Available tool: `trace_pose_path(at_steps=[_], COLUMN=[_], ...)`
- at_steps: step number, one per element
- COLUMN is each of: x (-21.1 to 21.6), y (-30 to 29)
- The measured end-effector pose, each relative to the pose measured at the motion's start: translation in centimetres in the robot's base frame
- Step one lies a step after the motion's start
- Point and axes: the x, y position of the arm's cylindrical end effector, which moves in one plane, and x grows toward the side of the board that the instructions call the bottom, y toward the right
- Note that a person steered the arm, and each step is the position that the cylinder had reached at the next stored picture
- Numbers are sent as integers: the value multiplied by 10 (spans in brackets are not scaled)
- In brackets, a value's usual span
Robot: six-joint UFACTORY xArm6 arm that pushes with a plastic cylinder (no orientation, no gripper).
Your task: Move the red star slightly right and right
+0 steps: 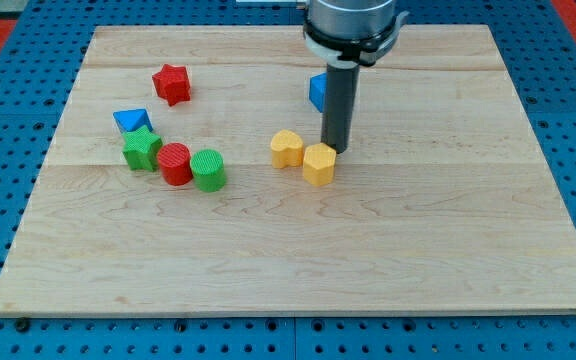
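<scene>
My tip [334, 149] rests on the wooden board [418, 250], holding nothing, touching the top edge of a yellow hexagonal block [319, 164]. A yellow heart block [287, 149] sits just left. The red star [171, 84] lies well apart, toward the view's upper left.

No writing, number, brand or sign can be read anywhere in the view. The wooden board [298, 250] and the coloured blocks on it carry none that I can see. The dark arm housing [353, 22] at the top centre may be marked, but nothing shows there.
</scene>
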Motion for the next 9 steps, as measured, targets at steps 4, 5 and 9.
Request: trace_pose_path(at_steps=[4, 5, 9], x=[-17, 27, -147], y=[-158, -158, -145])
